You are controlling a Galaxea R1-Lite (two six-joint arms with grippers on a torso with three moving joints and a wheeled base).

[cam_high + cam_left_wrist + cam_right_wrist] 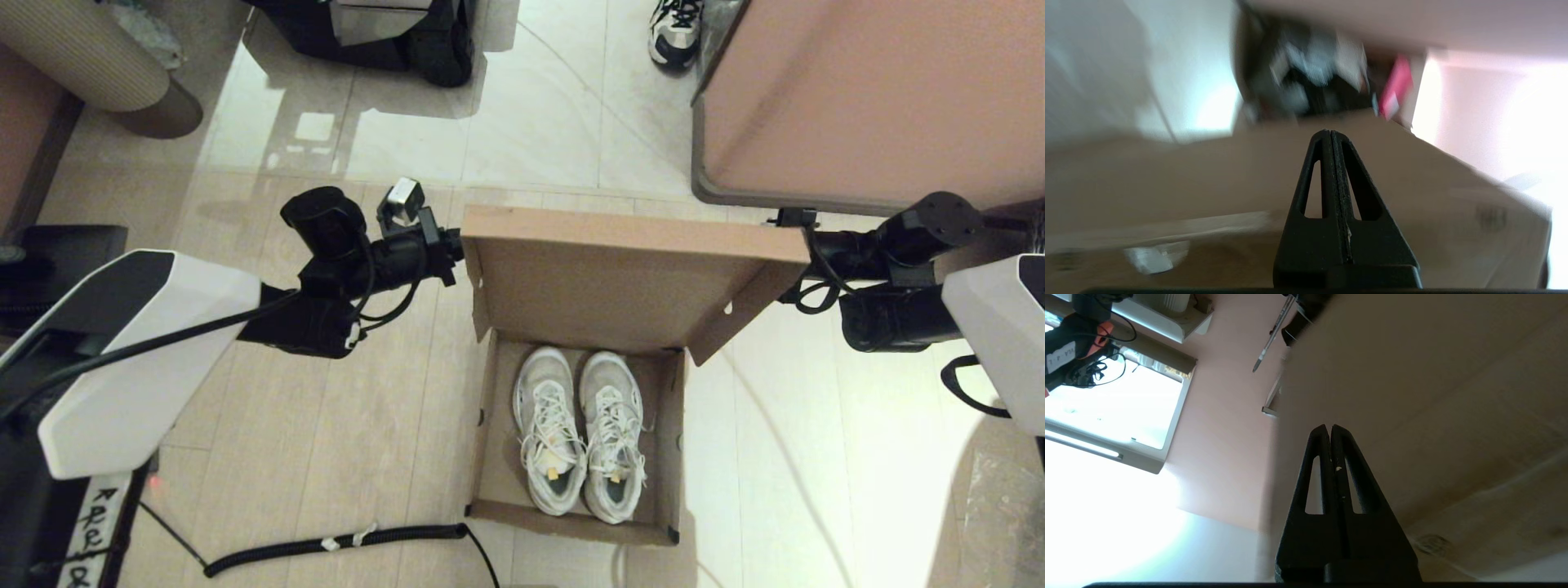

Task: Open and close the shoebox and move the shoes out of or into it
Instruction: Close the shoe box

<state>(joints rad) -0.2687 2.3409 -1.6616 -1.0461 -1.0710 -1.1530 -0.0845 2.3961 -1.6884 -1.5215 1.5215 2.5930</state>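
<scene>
Coiled black cable (335,543), at 7 o'clock of the head view, lying on the floor (326,457) just beside the near left corner of the box.

Shoebox (490,457): brown cardboard, centre of view, resting on the floor, open. Black tape bit at the near right corner.

Shoes (580,433): white and grey mesh pair, white laces, lying side by side inside the shoebox, toes pointing to 12 o'clock, sides touching.

Lid (620,286): hinged flap raised over the far half of the shoebox, its inner face turned toward the camera.

Left gripper (1331,132): at 9 o'clock of the lid, at its left edge; fingers pressed together, nothing between them, tips against brown cardboard in the left wrist view.

Right gripper (1329,426): at 3 o'clock of the lid, by its right corner; fingers pressed together, empty, tips against cardboard in the right wrist view.

Pink-brown furniture panel (882,90), at 2 o'clock, beyond the lid.

White-and-black sneaker (676,31), at 12 o'clock, on the far tiles, well apart from the shoebox.
</scene>
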